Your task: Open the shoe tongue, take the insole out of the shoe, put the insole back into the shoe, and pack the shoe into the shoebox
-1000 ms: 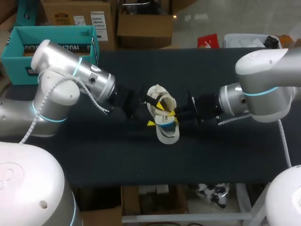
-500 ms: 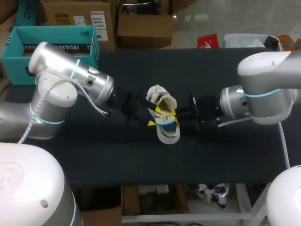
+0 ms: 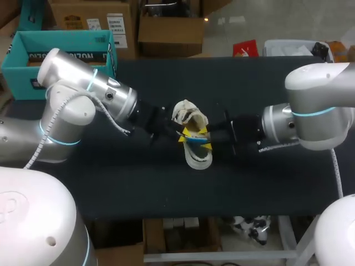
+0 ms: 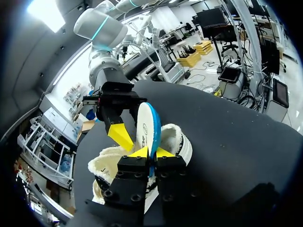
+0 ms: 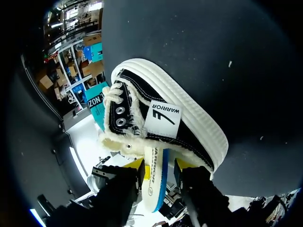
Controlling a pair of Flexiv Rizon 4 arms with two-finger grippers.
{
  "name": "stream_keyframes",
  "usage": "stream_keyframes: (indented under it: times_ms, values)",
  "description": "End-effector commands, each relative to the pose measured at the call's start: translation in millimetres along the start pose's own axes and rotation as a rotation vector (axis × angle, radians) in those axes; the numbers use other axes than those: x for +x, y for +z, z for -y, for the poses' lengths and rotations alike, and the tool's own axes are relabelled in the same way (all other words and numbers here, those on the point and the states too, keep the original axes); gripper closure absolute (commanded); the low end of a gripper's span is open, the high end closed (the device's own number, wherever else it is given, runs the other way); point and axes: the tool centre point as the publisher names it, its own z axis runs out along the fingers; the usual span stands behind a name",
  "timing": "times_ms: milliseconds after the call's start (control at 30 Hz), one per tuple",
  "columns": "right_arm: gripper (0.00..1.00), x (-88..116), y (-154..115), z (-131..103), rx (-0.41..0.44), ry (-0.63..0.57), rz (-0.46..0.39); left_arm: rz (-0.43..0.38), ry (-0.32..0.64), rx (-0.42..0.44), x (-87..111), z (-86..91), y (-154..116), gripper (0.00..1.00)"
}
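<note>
- Black upper, white stitching, cream fleece lining and white ribbed sole on the shoe [image 5: 142,106].
- White with a blue edge on the insole [image 4: 147,125].
- Bright yellow on the tips of the left gripper [image 4: 150,152] and right gripper [image 5: 159,165].
- Teal on the shoebox [image 3: 55,47].
- Plain black on the table [image 3: 249,83].
- Silver-white with cyan rings on the left arm [image 3: 83,88] and right arm [image 3: 316,94].

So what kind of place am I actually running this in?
Most likely a robotics lab test bench. A left arm and a right arm meet over a black-topped table at a single shoe, with a teal shoebox by the table's far left corner.
</note>
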Motion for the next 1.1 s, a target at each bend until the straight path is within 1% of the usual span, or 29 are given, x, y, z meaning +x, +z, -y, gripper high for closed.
stream_keyframes:
  times_ms: [33, 67, 100, 133, 267, 500, 567, 733, 867, 900, 933, 967, 1000, 1033, 1100]
  values:
    - [0.73, -3, -16, 24, -0.064, 0.004, 0.004, 0.006, 0.003, -0.007, 0.9, 2.0, 7, 1.00]
    - [0.81, -3, -16, 25, -0.066, 0.005, 0.005, 0.007, 0.005, -0.008, 0.6, 2.6, 7, 1.00]
    - [0.94, -4, -15, 26, -0.067, 0.005, 0.005, 0.008, 0.008, -0.010, 0.3, 3.1, 8, 1.00]
    - [1.00, -4, -14, 26, -0.067, 0.006, 0.006, 0.008, 0.011, -0.013, 0.1, 3.4, 9, 1.00]
    - [1.00, -5, -9, 26, -0.068, 0.001, 0.013, 0.009, 0.015, -0.021, -0.1, 3.2, 12, 1.00]
    - [1.00, -4, 0, 17, -0.044, -0.007, 0.016, 0.015, 0.006, -0.050, 0.3, -2.1, 14, 1.00]
    - [1.00, -2, 3, 13, -0.043, -0.015, 0.022, 0.021, -0.003, -0.072, -0.6, -6.5, 15, 1.00]
    - [1.00, 0, 12, 0, -0.061, -0.024, 0.048, 0.015, -0.045, -0.077, -6.4, -18.3, 15, 1.00]
    - [1.00, 1, 14, -8, -0.062, -0.027, 0.046, 0.008, -0.080, -0.064, -10.1, -25.8, 15, 1.00]
    - [1.00, 0, 15, -10, -0.062, -0.026, 0.048, 0.008, -0.082, -0.064, -10.1, -26.1, 15, 0.96]
    - [1.00, 0, 16, -12, -0.061, -0.024, 0.047, 0.004, -0.085, -0.063, -9.7, -26.5, 14, 0.84]
    - [1.00, -1, 16, -13, -0.062, -0.020, 0.048, 0.002, -0.086, -0.061, -8.8, -25.9, 13, 0.66]
    - [1.00, -2, 16, -13, -0.064, -0.017, 0.049, 0.001, -0.086, -0.056, -8.0, -24.6, 11, 0.54]
    - [1.00, -2, 15, -14, -0.064, -0.017, 0.049, 0.003, -0.084, -0.049, -7.3, -22.9, 9, 0.46]
    - [1.00, -3, 13, -13, -0.068, -0.014, 0.046, 0.009, -0.075, -0.028, -5.8, -18.2, 4, 0.45]
